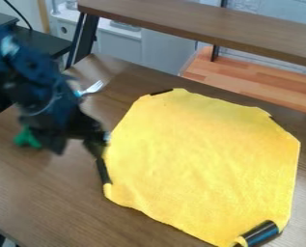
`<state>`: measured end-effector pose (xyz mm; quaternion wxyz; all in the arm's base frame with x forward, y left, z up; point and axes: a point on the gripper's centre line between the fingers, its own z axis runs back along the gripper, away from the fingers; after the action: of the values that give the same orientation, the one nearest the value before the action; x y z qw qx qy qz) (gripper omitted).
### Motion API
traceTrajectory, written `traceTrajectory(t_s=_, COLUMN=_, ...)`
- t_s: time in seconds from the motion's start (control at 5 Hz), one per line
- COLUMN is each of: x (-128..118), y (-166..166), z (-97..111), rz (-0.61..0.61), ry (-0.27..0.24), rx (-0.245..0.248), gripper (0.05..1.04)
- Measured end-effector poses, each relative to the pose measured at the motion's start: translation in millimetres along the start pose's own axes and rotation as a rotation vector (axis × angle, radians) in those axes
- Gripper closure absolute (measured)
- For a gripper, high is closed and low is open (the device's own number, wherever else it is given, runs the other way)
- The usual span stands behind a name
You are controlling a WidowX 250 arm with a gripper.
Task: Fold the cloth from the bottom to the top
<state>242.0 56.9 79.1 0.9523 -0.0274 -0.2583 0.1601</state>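
The black gripper [76, 144] is over the left part of the table, just beside the cloth's left edge. Its fingers are spread apart, and table surface shows between them. A yellow cloth [200, 159] lies spread out roughly flat, its corners turned under or cut off, giving a many-sided outline. The cloth's lower right corner curls around a shiny black piece [263, 233].
A fork [92, 89] lies behind the gripper. Something green [27, 139] is on the table at left. A dark strip [103, 171] borders the cloth's left edge. A raised wooden shelf [206, 23] spans the back of the brown table [64, 198].
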Motion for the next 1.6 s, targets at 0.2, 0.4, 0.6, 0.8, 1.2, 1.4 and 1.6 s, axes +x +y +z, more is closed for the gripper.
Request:
traceTrajectory(t_s=0.2, x=5.7, y=-8.4, z=-17.4, rz=0.109, ry=-0.042, rx=0.022, gripper=0.082)
traceTrajectory(t_s=0.4, x=8.7, y=-8.9, z=-26.8, rz=0.16, ry=-0.036, rx=0.057, gripper=0.082)
traceTrajectory(t_s=0.6, x=-0.8, y=-8.9, z=-41.6, rz=0.198, ry=0.035, rx=0.059, gripper=0.082)
traceTrajectory(t_s=0.8, x=-4.2, y=-15.2, z=-50.0, rz=0.208, ry=0.06, rx=0.079, gripper=0.082)
traceTrajectory(t_s=1.2, x=-15.3, y=-24.0, z=-73.8, rz=0.259, ry=0.111, rx=0.05, gripper=0.082)
traceTrajectory(t_s=1.4, x=-16.8, y=-21.1, z=-82.7, rz=0.267, ry=0.113, rx=0.068, gripper=0.109)
traceTrajectory(t_s=1.6, x=-12.5, y=-19.1, z=-90.5, rz=0.265, ry=0.1, rx=0.088, gripper=0.38)
